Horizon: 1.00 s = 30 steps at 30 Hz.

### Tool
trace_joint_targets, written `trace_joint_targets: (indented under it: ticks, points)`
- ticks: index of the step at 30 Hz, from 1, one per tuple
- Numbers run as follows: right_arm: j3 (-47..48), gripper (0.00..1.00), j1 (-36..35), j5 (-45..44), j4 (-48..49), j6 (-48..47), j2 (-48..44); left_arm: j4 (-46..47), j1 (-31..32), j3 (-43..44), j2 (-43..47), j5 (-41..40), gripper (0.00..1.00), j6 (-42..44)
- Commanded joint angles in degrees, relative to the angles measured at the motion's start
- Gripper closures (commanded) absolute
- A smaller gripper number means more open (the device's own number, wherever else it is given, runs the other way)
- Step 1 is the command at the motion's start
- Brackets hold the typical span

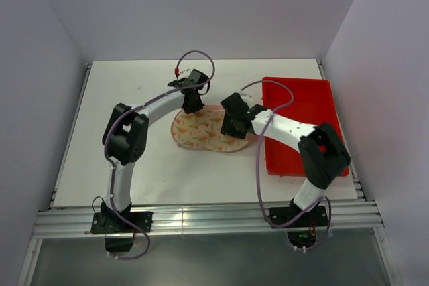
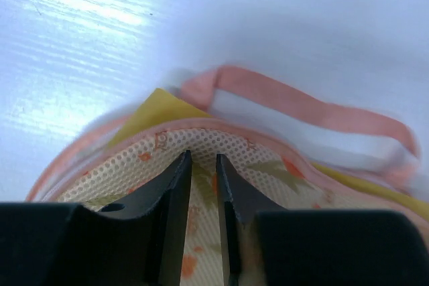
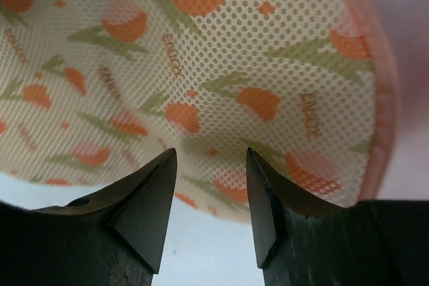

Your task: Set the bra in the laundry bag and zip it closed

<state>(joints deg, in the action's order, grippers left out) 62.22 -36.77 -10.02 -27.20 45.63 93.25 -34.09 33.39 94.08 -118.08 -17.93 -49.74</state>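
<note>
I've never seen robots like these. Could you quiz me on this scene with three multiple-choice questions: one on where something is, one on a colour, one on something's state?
1. Where is the red tray?
A. Right of the bag
B. Left of it
C. On top of it

2. What colour is the bra peeking from the bag?
A. Blue
B. Yellow
C. Green

3. How is the bag's edge in the left wrist view?
A. Zipped tight
B. Cut off
C. Gaping

Answers:
1 A: the top view shows the tray at the bag's right.
2 B: a yellow corner shows under the bag's pink rim.
3 C: the pink edges stand apart there.
</note>
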Motion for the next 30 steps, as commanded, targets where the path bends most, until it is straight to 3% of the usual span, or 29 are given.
trace_joint_targets:
  ticks: [1, 4, 7, 12, 17, 30]
  points:
    - [6.2, 0.47, 0.1, -1.4, 1.0, 0.9, 6.0, -4.1, -0.8, 4.0, -6.2, -3.8, 0.72, 3.2]
    - [11.7, 0.47, 1.2, -1.8, -1.9, 0.2, 11.1, -5.7, -1.0, 5.1, -10.5, -4.1, 0.73, 3.4]
    - [16.4, 0.47, 2.4, -1.2, -3.9, -1.3, 14.8, -3.6, -1.1, 0.4, -9.8, -3.4, 0.74, 2.9]
    - [24.5, 0.47, 5.1, -0.8, -7.5, -4.8, 20.7, 3.2, -1.0, -14.1, -3.2, 0.0, 0.74, 0.3]
    - [25.6, 0.47, 5.9, -1.5, -8.6, -7.0, 22.0, 7.9, -0.5, -26.6, 5.0, 2.4, 0.75, -2.8]
    - [29.9, 0.47, 6.9, -2.6, -8.8, -11.9, 21.4, 10.1, 3.4, -36.8, 23.0, 0.9, 0.72, -12.2]
